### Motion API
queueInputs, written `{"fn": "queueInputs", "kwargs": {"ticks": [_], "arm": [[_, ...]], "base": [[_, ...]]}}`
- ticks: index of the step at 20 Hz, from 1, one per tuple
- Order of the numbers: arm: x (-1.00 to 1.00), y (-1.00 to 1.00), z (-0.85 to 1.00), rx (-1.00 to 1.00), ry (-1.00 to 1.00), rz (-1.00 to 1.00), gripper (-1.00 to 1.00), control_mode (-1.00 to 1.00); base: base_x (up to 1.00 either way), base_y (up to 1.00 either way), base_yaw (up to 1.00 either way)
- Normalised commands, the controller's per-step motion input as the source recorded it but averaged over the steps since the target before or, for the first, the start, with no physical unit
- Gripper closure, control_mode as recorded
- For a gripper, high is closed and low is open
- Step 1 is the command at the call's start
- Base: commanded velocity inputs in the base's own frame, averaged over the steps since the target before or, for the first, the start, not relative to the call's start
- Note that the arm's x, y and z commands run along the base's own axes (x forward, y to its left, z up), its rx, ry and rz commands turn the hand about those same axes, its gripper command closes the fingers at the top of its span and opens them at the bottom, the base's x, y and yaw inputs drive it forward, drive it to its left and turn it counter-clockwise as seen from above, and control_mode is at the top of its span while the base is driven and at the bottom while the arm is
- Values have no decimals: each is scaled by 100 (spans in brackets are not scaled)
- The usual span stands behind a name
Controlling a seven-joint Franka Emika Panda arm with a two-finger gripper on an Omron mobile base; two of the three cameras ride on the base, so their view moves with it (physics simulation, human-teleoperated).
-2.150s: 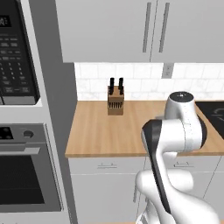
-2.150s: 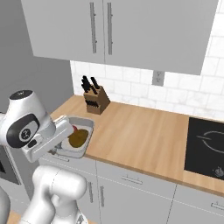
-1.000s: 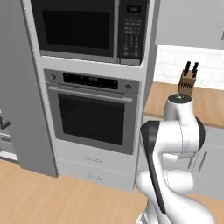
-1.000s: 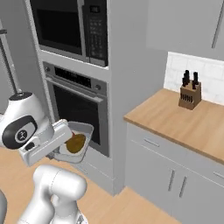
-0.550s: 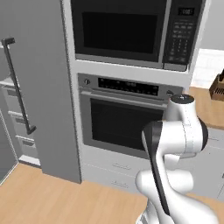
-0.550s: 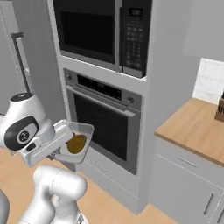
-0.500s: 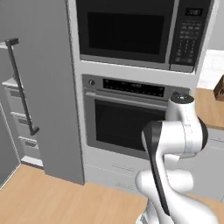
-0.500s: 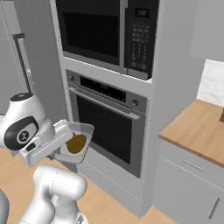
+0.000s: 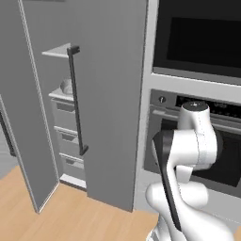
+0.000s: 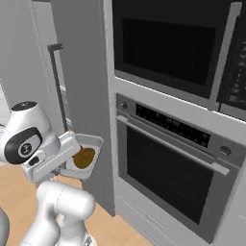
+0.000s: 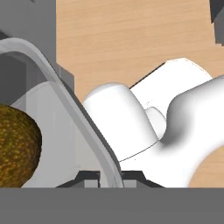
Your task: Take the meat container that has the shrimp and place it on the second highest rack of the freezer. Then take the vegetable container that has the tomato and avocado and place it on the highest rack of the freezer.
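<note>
Freezer (image 9: 108, 94) stands open beside the oven column (image 10: 168, 158). Hand (image 11: 99, 177) is closed on the near rim of the vegetable container (image 10: 89, 156), carried in front of the freezer; avocado (image 10: 83, 157) inside, tomato apparently hidden.

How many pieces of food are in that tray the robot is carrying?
1 visible: an olive-brown avocado lying in the tray that the gripper holds. The arm covers part of the tray, so another may be hidden.
</note>
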Motion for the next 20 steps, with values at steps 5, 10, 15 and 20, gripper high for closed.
{"fn": "queueInputs", "kwargs": {"ticks": [5, 10, 15, 20], "arm": [[0, 0, 0, 0, 0, 0, 100, 100], [0, 0, 0, 0, 0, 0, 100, 100], [0, 0, 0, 0, 0, 0, 100, 100], [0, 0, 0, 0, 0, 0, 100, 100]], "base": [[77, 100, -1], [43, 100, -16], [27, 100, -31], [16, 100, -36]]}}
